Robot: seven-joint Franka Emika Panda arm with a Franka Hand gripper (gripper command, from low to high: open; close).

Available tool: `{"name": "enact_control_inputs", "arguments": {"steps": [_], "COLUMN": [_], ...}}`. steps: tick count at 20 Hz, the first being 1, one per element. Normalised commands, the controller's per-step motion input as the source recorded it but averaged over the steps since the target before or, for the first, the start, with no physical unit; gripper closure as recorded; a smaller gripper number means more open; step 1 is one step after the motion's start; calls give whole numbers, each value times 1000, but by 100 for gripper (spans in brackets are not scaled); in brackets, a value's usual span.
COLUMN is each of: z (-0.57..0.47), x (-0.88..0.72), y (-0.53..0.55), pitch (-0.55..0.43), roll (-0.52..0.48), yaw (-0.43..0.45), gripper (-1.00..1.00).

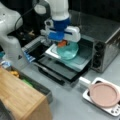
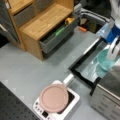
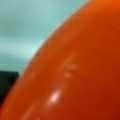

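In a front view the gripper [image 1: 62, 41] is seen at upper centre, lowered over a teal bowl [image 1: 68, 50] resting on the tray [image 1: 51, 52] of the open toaster oven [image 1: 105, 42]. An orange object [image 1: 62, 43] is held between the jaws, directly above the bowl. The wrist view is filled by the orange object [image 3: 80, 70].

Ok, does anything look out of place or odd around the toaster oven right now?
Nothing spilled or damaged. The oven door hangs open with a teal bowl on the pulled-out tray. The tool is right above the bowl with an orange object under it, filling the wrist view.
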Motion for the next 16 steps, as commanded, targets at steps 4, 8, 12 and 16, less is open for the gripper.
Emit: {"name": "enact_control_inputs", "arguments": {"steps": [4, 8, 12, 16], "z": [21, 30, 61, 74], "x": [225, 226, 225, 233], "y": [-26, -40, -40, -34], "pitch": [156, 136, 145, 117], "roll": [89, 69, 71, 67], "yaw": [43, 48, 49, 19], "gripper": [100, 100, -100, -100]}}
